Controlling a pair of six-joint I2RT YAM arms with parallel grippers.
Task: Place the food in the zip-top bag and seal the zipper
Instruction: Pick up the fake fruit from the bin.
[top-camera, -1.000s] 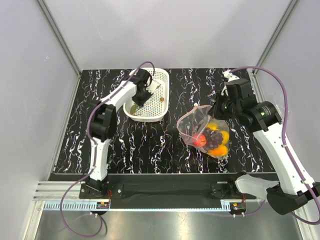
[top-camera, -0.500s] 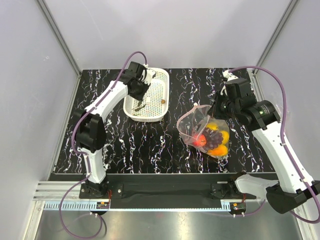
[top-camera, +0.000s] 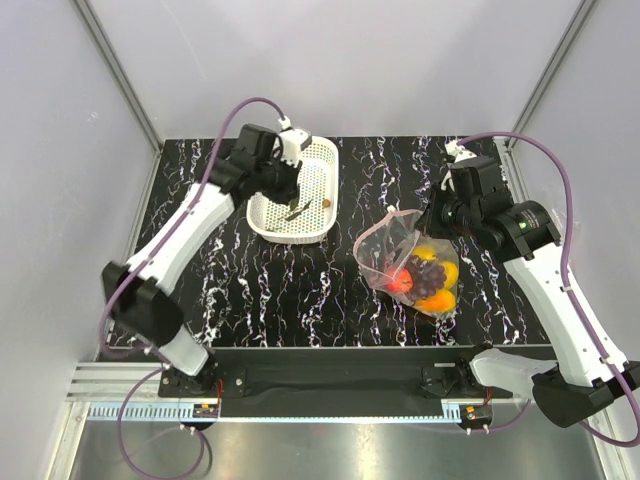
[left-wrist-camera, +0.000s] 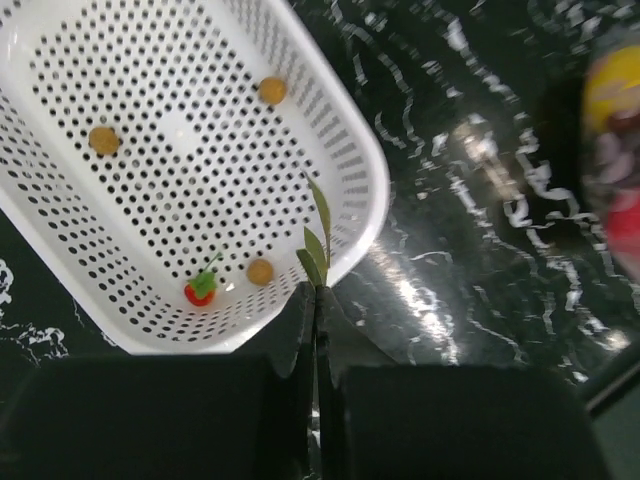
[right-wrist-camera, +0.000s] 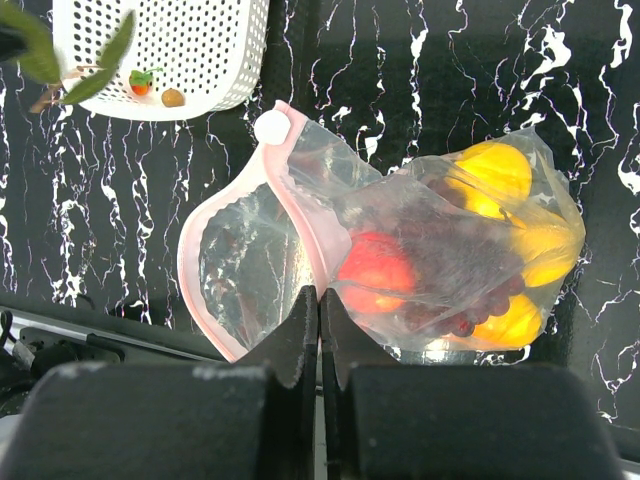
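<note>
Left gripper (left-wrist-camera: 316, 292) is fully closed, pinching a green leaf sprig (left-wrist-camera: 314, 245) high above the white basket (left-wrist-camera: 350, 150). Three small orange balls (left-wrist-camera: 104, 139) and a red piece with a green top (left-wrist-camera: 200, 290) lie inside. Right gripper (right-wrist-camera: 319, 300) is also closed, over the zip-top bag (right-wrist-camera: 250, 260); can't tell if it has caught the film. The bag is on the black marbled table (top-camera: 300, 280), right of the basket, its pink zipper (right-wrist-camera: 184, 270) gaping. Red apple (right-wrist-camera: 375, 272), grapes (right-wrist-camera: 440, 270) and lemons (right-wrist-camera: 495, 170) are inside.
</note>
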